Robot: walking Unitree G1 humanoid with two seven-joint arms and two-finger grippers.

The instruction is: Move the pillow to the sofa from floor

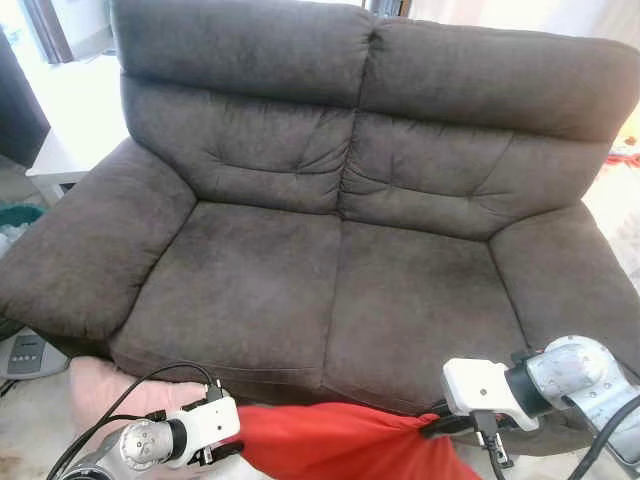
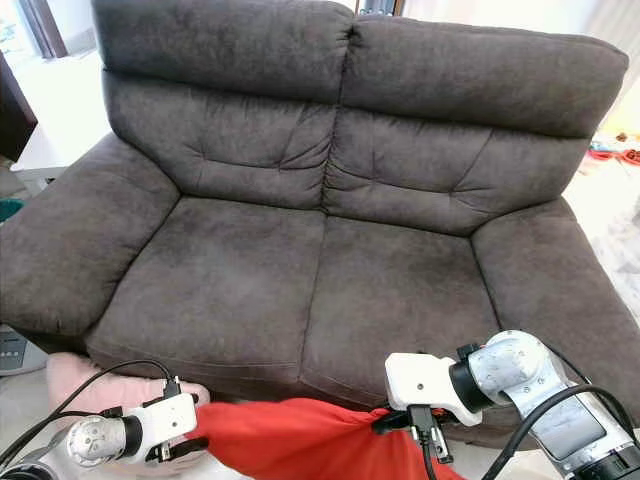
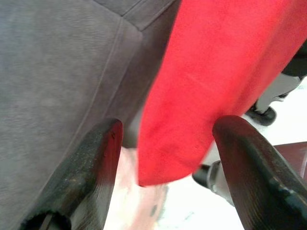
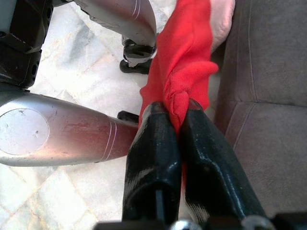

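A red pillow hangs just in front of the dark grey sofa, below its seat edge. My right gripper is shut on a bunched corner of the red pillow, at the pillow's right end. At the pillow's left end is my left gripper, which stands open. The pillow's lower corner sits in the gap between its fingers, and they are not pinching it. Both seat cushions of the sofa are bare.
A pale pink pillow lies on the floor by the sofa's left front corner. A white table stands behind the left armrest, with a grey device on the floor below. The floor is light marble tile.
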